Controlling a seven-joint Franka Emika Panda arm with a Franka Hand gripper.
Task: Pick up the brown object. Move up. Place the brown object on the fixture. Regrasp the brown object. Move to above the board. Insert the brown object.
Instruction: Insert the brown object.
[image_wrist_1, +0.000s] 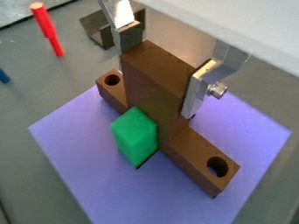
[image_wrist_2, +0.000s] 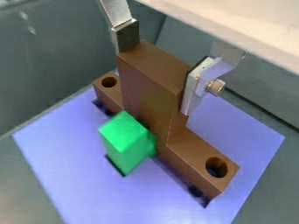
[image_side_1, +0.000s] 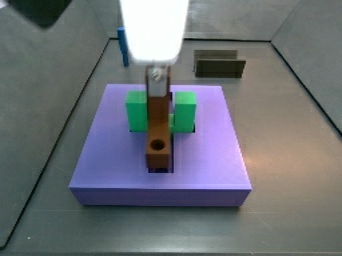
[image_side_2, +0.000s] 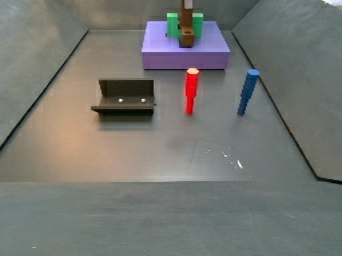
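Brown object (image_wrist_1: 176, 122) fills both wrist views: reddish-brown T-shaped piece, a low bar with a round hole near each end and a tall upright stem. Bar lies along the groove of the board (image_wrist_1: 70, 140), passing between the green blocks (image_wrist_1: 135, 136). Gripper (image_wrist_1: 158, 61) above the board, silver fingers (image_wrist_2: 198, 86) clamped on the stem's sides. Fixture (image_side_2: 124, 97), red peg (image_side_2: 191, 91) and blue peg (image_side_2: 249, 91) stand on the floor, well apart from the board.

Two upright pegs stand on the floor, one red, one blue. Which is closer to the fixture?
The red peg. In a side view it stands right beside the fixture, with the blue peg beyond it. The gripper is away over the board, flanking the brown object.
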